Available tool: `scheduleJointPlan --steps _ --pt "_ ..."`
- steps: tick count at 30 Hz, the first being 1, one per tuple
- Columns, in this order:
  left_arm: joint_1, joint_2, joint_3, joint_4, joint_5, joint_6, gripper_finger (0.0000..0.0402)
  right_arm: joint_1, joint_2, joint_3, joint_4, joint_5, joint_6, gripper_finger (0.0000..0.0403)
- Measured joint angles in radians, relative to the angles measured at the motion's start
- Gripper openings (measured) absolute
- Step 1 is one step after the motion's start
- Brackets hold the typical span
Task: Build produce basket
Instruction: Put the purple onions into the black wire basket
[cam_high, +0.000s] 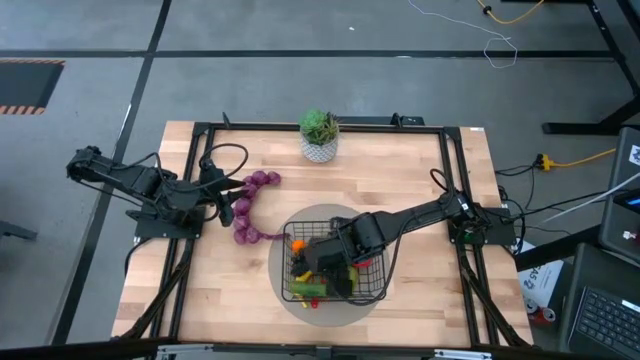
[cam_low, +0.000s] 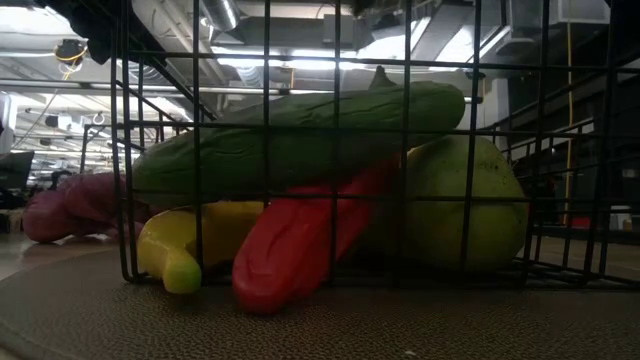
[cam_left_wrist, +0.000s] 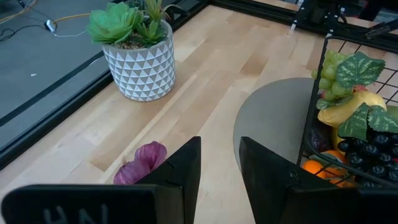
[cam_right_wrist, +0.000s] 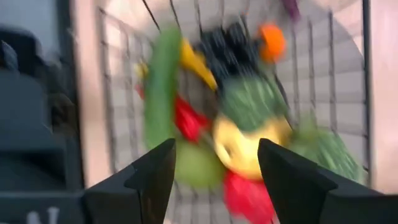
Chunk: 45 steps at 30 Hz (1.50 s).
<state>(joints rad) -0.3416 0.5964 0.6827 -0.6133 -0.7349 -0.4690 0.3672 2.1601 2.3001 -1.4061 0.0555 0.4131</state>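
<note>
The black wire basket (cam_high: 372, 282) stands on a round grey mat (cam_high: 290, 300) near the table's near edge. It holds a cucumber (cam_low: 300, 135), a red pepper (cam_low: 300, 245), a banana (cam_low: 185, 240), a pear (cam_low: 465, 205), an orange (cam_left_wrist: 317, 168), and green grapes (cam_left_wrist: 333, 78) and black grapes (cam_left_wrist: 373, 152). A string of purple onions (cam_high: 250, 205) lies on the wood left of the basket. My left gripper (cam_left_wrist: 221, 165) is open well above the table, with a purple piece (cam_left_wrist: 143, 162) just outside one finger. My right gripper (cam_right_wrist: 217, 168) hangs open over the basket's produce.
A potted green plant in a white patterned pot (cam_high: 319, 135) stands near the table's far edge, also in the left wrist view (cam_left_wrist: 137, 53). A black frame rail (cam_high: 320, 125) runs around the table. Bare wood lies between the plant and the basket.
</note>
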Motion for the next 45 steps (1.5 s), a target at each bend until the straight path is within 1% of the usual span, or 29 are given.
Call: scheduleJointPlan --steps 3,5,9,12,17,20,23,26,31,36,42,45 --pt "0.000 0.000 0.000 0.000 0.000 0.000 0.0105 -0.005 0.000 0.000 -0.136 0.031 0.002 0.0226" --pt "0.000 0.000 0.000 0.000 0.000 0.000 0.0105 -0.012 0.000 -0.002 -0.176 0.054 -0.004 0.0226" --pt "0.000 0.000 0.000 0.000 0.000 0.000 0.0105 -0.030 -0.005 0.001 -0.165 0.070 -0.161 0.0226" --pt "0.000 0.000 -0.007 0.001 -0.004 0.000 0.0105 -0.051 -0.028 0.002 -0.164 0.148 -0.276 0.0226" --pt "0.000 -0.001 -0.031 0.001 -0.012 -0.010 0.0105 -0.130 -0.095 0.003 -0.165 0.176 -0.480 0.0226" --pt "0.000 0.000 -0.042 -0.001 -0.012 -0.034 0.0105 -0.192 -0.147 0.003 -0.165 0.200 -0.551 0.0226" --pt "0.000 -0.001 -0.045 0.000 -0.012 -0.050 0.0105 -0.263 -0.187 0.003 -0.164 0.233 -0.577 0.0226" --pt "0.000 -0.001 -0.045 0.000 -0.012 -0.051 0.0105 -0.336 -0.212 0.003 -0.164 0.243 -0.576 0.0226" --pt "0.000 -0.001 -0.045 0.000 -0.011 -0.036 0.0105 -0.443 -0.213 0.003 -0.160 0.238 -0.590 0.0226" --pt "0.000 -0.001 -0.045 0.004 -0.011 -0.052 0.0105 -0.533 -0.204 0.002 -0.118 0.240 -0.611 0.0226" --pt "0.000 -0.001 -0.045 0.004 -0.011 -0.052 0.0105 -0.616 -0.204 0.001 0.033 0.235 -0.691 0.0226" --pt "0.000 -0.001 -0.045 0.004 -0.011 -0.052 0.0105 -0.651 -0.204 0.001 0.109 0.203 -0.729 0.0226"
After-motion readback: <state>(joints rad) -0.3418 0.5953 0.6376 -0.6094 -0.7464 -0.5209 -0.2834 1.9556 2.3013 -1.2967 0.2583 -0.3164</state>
